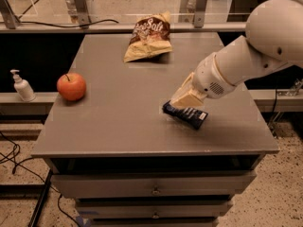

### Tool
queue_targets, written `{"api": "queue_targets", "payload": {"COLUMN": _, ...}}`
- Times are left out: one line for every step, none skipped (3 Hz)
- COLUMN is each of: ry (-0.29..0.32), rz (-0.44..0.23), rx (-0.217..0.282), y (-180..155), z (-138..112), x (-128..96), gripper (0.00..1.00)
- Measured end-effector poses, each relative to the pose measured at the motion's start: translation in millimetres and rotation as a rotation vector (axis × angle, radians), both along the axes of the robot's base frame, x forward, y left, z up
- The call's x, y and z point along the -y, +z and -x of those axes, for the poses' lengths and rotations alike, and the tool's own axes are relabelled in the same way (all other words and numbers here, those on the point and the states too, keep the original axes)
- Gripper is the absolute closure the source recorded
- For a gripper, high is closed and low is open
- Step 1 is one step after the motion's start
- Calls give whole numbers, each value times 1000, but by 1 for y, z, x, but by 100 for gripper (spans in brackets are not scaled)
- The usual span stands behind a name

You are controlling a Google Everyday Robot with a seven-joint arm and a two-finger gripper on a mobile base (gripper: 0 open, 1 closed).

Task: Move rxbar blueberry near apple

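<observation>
You're looking at a robot test lab rather than a home. The table (118, 126) is a plain grey cabinet with shallow drawers (154, 186) under its front edge. It stands on a speckled hard floor (279, 193), with loose cables (14, 160) trailing past its front-left corner. Behind the back edge runs a rail on metal posts (78, 1). A pump bottle (22, 86) sits on a ledge off the left edge. The white arm's gripper (188, 98) hangs toward the front-right corner, right at the rxbar blueberry (189, 116).
</observation>
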State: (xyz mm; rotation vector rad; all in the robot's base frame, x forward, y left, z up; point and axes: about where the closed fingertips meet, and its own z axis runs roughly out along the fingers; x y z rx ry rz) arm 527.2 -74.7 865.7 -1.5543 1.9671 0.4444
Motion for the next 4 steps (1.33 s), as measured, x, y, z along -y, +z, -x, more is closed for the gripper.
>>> {"api": "queue_targets", "payload": {"ry": -37, "rz": -5, "rx": -25, "y": -19, "z": 3, "x": 10, "gripper": 12}}
{"api": "queue_targets", "payload": {"ry": -62, "rz": -4, "rx": -37, "y": -30, "z": 0, "x": 16, "gripper": 0}}
{"api": "queue_targets", "payload": {"ry": -72, "rz": -1, "rx": -42, "y": -33, "z": -2, "x": 19, "gripper": 0}}
{"api": "queue_targets", "payload": {"ry": -88, "rz": -1, "rx": -56, "y": -44, "z": -4, "x": 25, "gripper": 17}}
